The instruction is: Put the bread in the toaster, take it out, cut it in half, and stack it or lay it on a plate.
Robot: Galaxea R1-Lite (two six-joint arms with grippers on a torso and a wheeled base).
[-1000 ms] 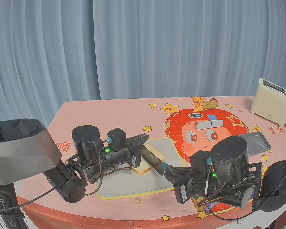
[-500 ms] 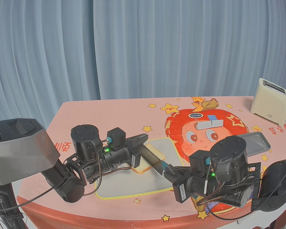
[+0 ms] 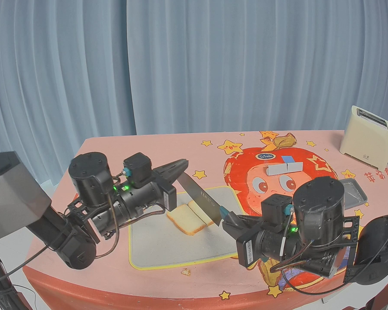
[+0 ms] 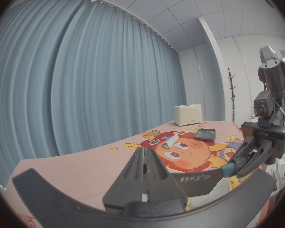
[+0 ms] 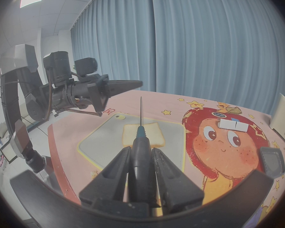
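A slice of toast (image 3: 186, 220) (image 5: 148, 136) lies on the pale cutting board (image 3: 168, 246) (image 5: 101, 140). A line crosses the toast below the knife; I cannot tell whether it is fully parted. My right gripper (image 3: 229, 223) (image 5: 141, 152) is shut on the teal-and-black handle of the knife (image 3: 200, 196) (image 5: 140, 132) (image 4: 196, 182). The blade is held slanting above the toast, tip toward the left arm. My left gripper (image 3: 173, 168) (image 4: 144, 174) (image 5: 129, 85) hangs shut and holds nothing, above the board's far left corner, close to the blade tip.
The cream toaster (image 3: 368, 136) (image 4: 187, 114) stands at the table's far right corner. A dark grey tray (image 3: 353, 194) (image 4: 205, 133) (image 5: 272, 162) lies behind the right arm. A crumb (image 3: 186, 272) sits near the table's front edge. White tape strips (image 3: 283, 168) lie on the cartoon face.
The left gripper has come off the toast, rising and pulling back to the left. The knife blade has lifted clear of the slice, which now lies only partly uncovered.
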